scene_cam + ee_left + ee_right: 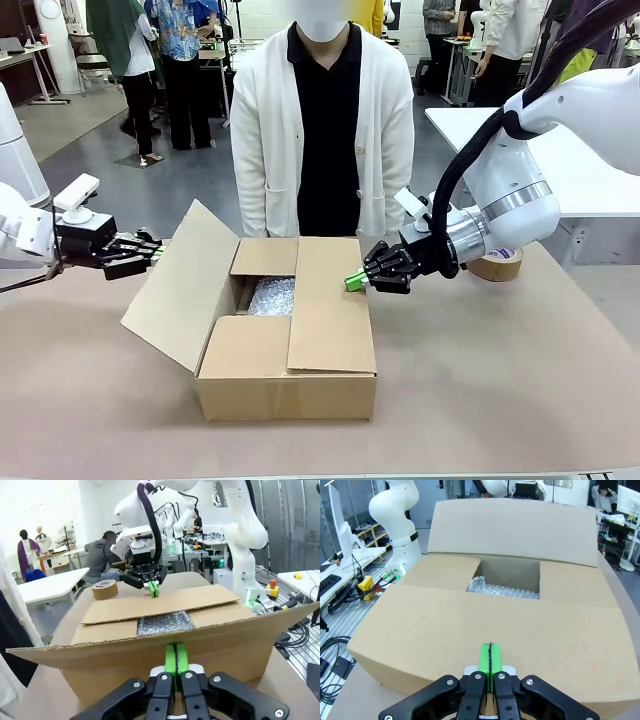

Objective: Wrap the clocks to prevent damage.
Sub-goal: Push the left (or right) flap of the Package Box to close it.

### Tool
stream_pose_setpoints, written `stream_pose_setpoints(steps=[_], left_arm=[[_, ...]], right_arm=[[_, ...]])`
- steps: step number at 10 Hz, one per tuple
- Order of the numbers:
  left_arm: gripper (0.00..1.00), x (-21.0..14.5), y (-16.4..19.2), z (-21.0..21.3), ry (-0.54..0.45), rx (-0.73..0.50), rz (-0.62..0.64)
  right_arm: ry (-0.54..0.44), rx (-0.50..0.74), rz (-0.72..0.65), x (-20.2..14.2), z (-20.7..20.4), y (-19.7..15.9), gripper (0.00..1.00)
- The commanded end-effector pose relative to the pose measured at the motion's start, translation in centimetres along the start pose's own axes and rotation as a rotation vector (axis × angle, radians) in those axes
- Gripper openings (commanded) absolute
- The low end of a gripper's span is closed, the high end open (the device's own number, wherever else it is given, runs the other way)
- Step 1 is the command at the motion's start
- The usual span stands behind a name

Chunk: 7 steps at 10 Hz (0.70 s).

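Clear bubble-wrap bundle (272, 297) | padding in brown cardboard box (290, 385) between left gripper (155, 255), right gripper (354, 281) | both pressed together, empty, likely to push flaps (330, 305)

box (290, 392) brown | bubble wrap (272, 296) silvery, bubbled | tape roll (499, 267) tan

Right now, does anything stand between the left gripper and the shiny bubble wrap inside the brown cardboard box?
Yes. The brown cardboard box has a raised side flap that stands tilted between the shut left gripper and the silvery bubble wrap. The other flaps, folded down, leave only a small opening over it.
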<state>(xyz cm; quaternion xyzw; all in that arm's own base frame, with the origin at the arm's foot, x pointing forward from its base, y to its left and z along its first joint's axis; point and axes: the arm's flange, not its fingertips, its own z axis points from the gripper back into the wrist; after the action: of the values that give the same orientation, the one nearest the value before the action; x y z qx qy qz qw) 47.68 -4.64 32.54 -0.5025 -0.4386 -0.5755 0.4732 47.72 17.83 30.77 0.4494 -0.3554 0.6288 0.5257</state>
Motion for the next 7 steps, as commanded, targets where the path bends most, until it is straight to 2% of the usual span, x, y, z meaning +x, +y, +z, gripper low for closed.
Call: stream_pose_setpoints(steps=[1, 7], left_arm=[[0.0, 0.3, 0.6, -1.7, 0.046, -0.008, -0.002], [0.0, 0.1, 3.2, -8.1, 0.232, -0.036, 0.008]], right_arm=[[0.007, -0.004, -0.009, -0.4, -0.3, 0.1, 0.01], [0.007, -0.004, -0.009, -0.4, -0.3, 0.1, 0.01]])
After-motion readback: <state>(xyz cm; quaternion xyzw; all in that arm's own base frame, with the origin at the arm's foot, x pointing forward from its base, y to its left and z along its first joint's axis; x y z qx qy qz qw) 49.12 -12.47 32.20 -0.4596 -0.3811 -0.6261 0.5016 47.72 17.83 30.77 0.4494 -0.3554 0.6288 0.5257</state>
